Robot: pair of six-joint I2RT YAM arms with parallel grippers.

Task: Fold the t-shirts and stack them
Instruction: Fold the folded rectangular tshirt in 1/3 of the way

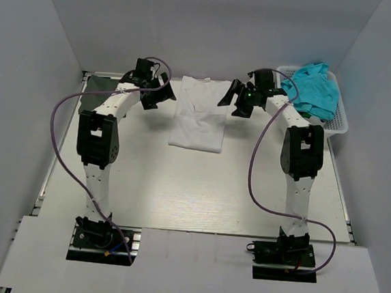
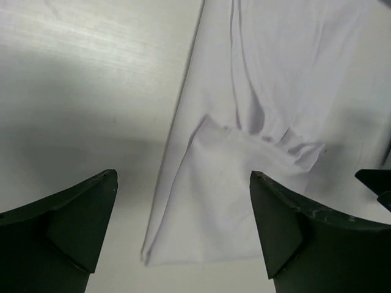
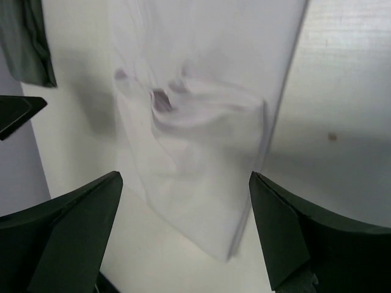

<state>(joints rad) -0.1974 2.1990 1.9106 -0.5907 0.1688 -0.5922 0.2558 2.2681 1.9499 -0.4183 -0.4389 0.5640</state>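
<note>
White soft-cloth short-sleeved t-shirt [image 1: 198,116], folded to a narrow panel, lies flat beneath and between both pincers. Left gripper [image 2: 183,204] and right gripper [image 3: 183,204] are spread, holding nothing (side folds seemingly done). Next: pinch the edge beneath the jaws for the crosswise fold.

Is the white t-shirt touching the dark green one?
Apart. The top view shows bare table between the white t-shirt and the dark green t-shirt.
</note>
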